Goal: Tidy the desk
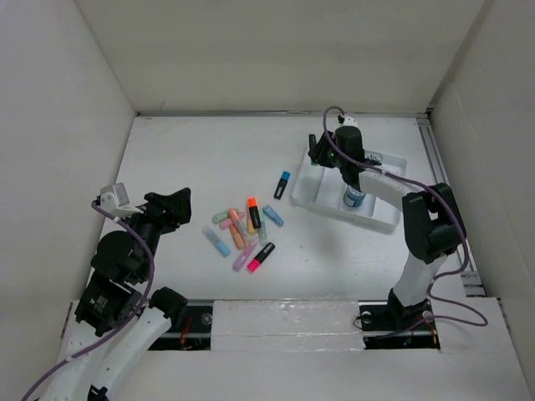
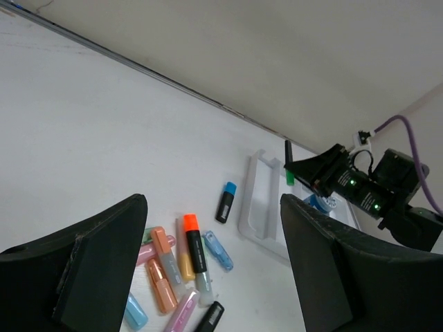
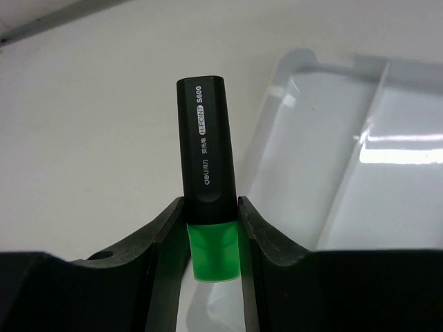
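The white desk (image 1: 192,150) carries a loose pile of several pastel and black highlighters (image 1: 242,230) near its middle. A black highlighter with a blue cap (image 1: 282,185) lies apart, just left of the white compartment tray (image 1: 383,219). My right gripper (image 3: 210,202) is shut on a black highlighter with a green cap (image 3: 204,138), held over the tray's left edge (image 3: 277,90); its black body points outward. From above, that gripper (image 1: 316,153) hangs at the tray's back left corner. My left gripper (image 2: 214,200) stands open and empty, left of the pile.
A blue-and-white round item (image 1: 354,197) sits inside the tray under the right arm. A metal rail (image 1: 440,171) runs along the desk's right edge. White walls close in the left, back and right sides.
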`<move>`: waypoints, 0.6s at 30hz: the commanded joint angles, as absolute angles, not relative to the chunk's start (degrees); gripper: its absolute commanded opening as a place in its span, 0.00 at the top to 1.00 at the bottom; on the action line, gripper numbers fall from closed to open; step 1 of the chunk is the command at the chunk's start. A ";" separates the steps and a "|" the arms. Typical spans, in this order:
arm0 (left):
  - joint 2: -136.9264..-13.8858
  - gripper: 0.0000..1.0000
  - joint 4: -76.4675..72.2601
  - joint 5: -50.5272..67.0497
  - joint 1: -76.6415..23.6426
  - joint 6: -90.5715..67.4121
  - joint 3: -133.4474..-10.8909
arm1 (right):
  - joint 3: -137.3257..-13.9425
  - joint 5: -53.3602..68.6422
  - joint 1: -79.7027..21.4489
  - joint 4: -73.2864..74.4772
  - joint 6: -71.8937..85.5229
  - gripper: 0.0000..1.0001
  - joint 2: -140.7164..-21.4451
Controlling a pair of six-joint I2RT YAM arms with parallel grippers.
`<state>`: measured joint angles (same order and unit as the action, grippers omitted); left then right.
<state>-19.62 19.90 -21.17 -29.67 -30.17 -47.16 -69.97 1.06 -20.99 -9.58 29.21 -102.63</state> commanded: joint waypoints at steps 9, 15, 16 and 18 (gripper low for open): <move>-19.51 0.27 17.40 -20.48 -29.79 -29.18 -46.32 | -65.30 -2.55 -19.60 -16.87 36.65 0.78 -106.43; -19.51 0.27 17.40 -20.48 -29.79 -29.09 -46.32 | -66.09 -5.53 -18.55 -17.23 38.93 0.57 -107.40; -19.51 0.27 17.40 -20.48 -29.79 -29.09 -46.32 | -66.09 -5.89 -18.54 -17.23 39.11 0.48 -107.14; -19.60 0.27 17.31 -20.39 -29.79 -29.09 -46.32 | -66.27 -6.06 -18.54 -17.14 39.11 0.41 -106.61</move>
